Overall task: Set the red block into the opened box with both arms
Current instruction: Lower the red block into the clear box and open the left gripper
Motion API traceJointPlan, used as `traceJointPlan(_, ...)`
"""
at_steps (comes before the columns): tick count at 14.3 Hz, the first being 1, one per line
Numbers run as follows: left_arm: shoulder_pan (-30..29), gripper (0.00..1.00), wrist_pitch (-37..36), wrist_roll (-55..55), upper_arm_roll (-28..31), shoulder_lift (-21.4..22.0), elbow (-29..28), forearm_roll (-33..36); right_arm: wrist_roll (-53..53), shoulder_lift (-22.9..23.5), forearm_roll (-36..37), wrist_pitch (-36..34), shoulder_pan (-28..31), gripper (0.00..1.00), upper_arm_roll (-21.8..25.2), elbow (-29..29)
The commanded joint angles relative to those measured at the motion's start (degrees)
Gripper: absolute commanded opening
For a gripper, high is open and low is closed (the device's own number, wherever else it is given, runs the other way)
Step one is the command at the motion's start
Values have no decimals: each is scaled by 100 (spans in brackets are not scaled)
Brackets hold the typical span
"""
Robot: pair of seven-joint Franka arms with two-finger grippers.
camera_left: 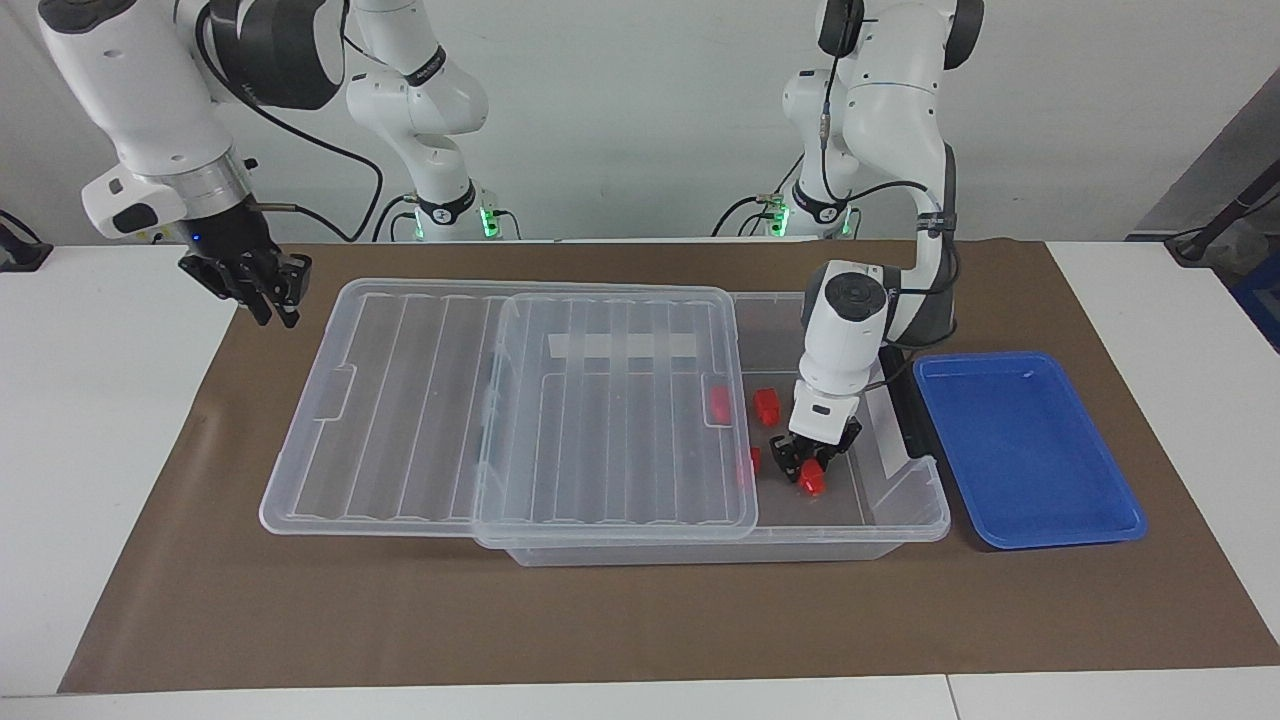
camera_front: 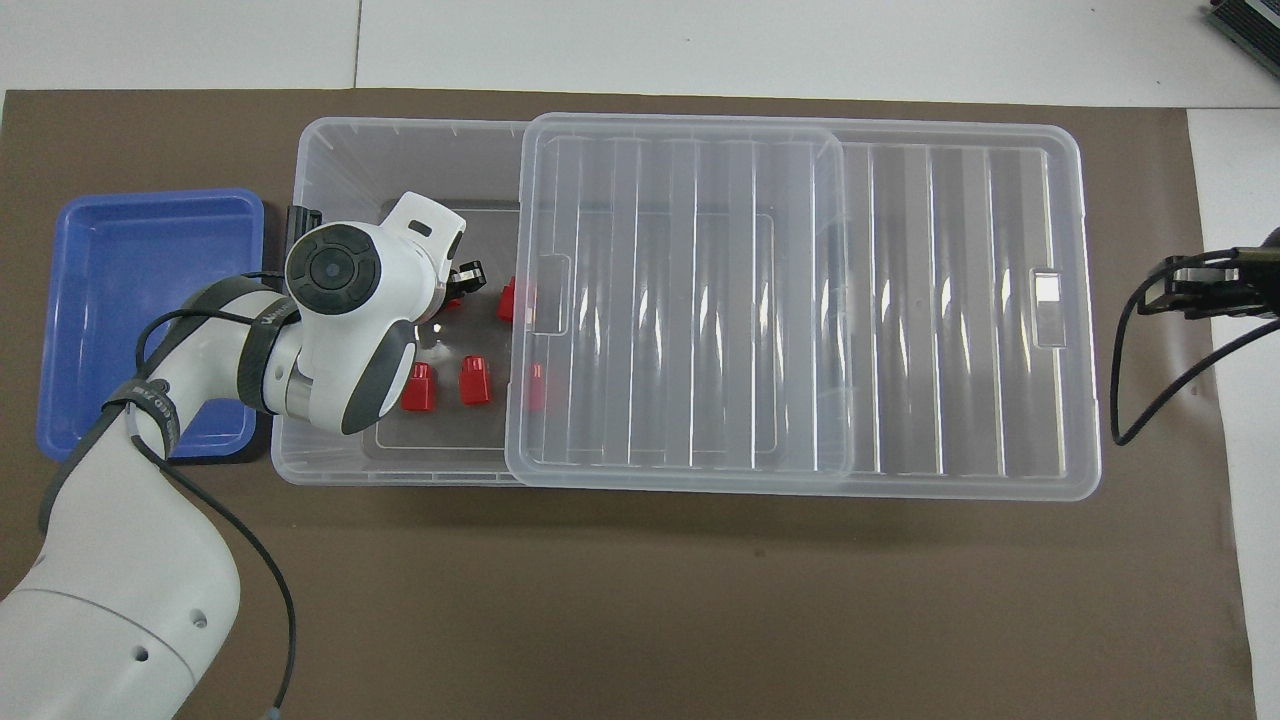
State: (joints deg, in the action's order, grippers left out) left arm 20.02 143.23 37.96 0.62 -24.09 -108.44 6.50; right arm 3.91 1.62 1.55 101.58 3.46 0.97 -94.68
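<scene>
The red block (camera_left: 811, 479) is being observed inside the box (camera_left: 915, 505), at the tips of the left gripper (camera_left: 808, 462); a grip cannot be told. The right gripper (camera_left: 262, 287) is being held over the mat (camera_left: 200, 560), empty, its jaw state undetermined.

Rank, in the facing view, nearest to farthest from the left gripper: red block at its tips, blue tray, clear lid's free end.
1. Small red plastic block, at the left gripper's tips, inside the box.
2. Shallow blue plastic tray, beside the box.
3. Clear ribbed lid's free end, toward the right arm's end.
</scene>
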Motion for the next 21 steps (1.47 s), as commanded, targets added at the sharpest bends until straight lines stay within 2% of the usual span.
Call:
traceJointPlan(1, 2, 80, 127, 89, 43, 10, -134, 150, -196, 224, -76, 344, 67, 34, 79, -7)
traceJointPlan(5, -60, 82, 48, 97, 43, 1, -20, 150, -373, 470, -146, 695, 67, 32, 202, -7)
traceJointPlan(9, -51, 82, -558, 115, 35, 1, 419, 97, -461, 567, -225, 1179, 76, 13, 298, -226)
traceJointPlan(11, -59, 83, -743, 124, 26, 27, 560, 62, -496, 646, -234, 1416, 76, 8, 342, -367)
traceJointPlan(12, -60, 83, -839, 150, 26, 88, 578, 62, -557, 655, -243, 1487, 76, 1, 377, -419)
traceJointPlan(15, -103, 86, -1226, 168, 43, 492, 587, -332, -593, 699, -252, 1663, 76, 0, 386, -499)
traceJointPlan(18, -165, 90, -1928, 150, 43, 897, 666, -369, -593, 752, -252, 1672, 76, 0, 386, -499)
traceJointPlan(21, -174, 100, -2920, 124, 70, 985, 1218, -369, -602, 831, -252, 1672, 67, 0, 386, -499)
